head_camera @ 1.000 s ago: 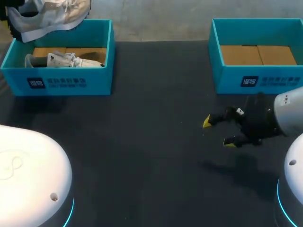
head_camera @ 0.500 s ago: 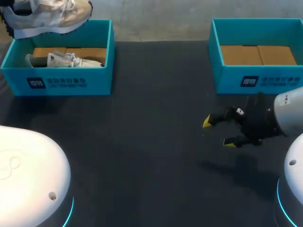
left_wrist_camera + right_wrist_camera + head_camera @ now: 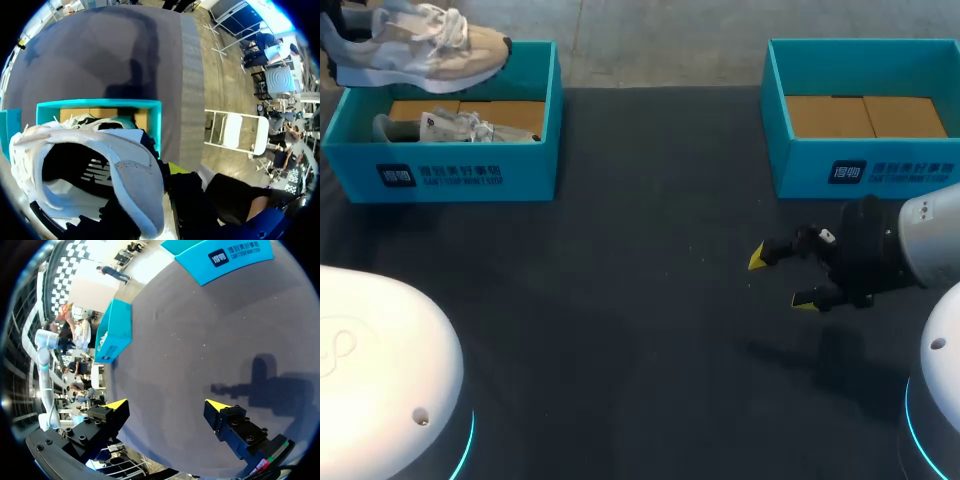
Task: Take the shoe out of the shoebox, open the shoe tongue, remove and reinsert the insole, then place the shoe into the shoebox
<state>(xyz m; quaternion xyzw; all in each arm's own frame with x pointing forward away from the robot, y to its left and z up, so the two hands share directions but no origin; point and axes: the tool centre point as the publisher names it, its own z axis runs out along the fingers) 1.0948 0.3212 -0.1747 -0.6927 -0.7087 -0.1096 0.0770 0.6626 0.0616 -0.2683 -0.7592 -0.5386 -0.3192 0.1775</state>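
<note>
The dark tabletop (image 3: 620,300) runs wide across the near and middle ground. To the right of its middle, the right hand (image 3: 782,279) hovers low above the surface with its two yellow-tipped fingers spread well apart and nothing between them; the wrist view shows only bare tabletop and the hand's shadow under them.

Farther back stand two teal boxes, well apart. The right shoebox (image 3: 865,165) sits at the far right and shows its brown cardboard floor. The left shoebox (image 3: 450,175) sits at the far left, with a second shoe (image 3: 455,127) lying on its side inside.

Above the far edge of the left shoebox, the beige and white shoe (image 3: 420,48) hangs in the air, sole down and toe pointing right. The left hand (image 3: 159,176) is clamped on its heel: one yellow tip lies against the outside, while the other finger is hidden by the shoe.
</note>
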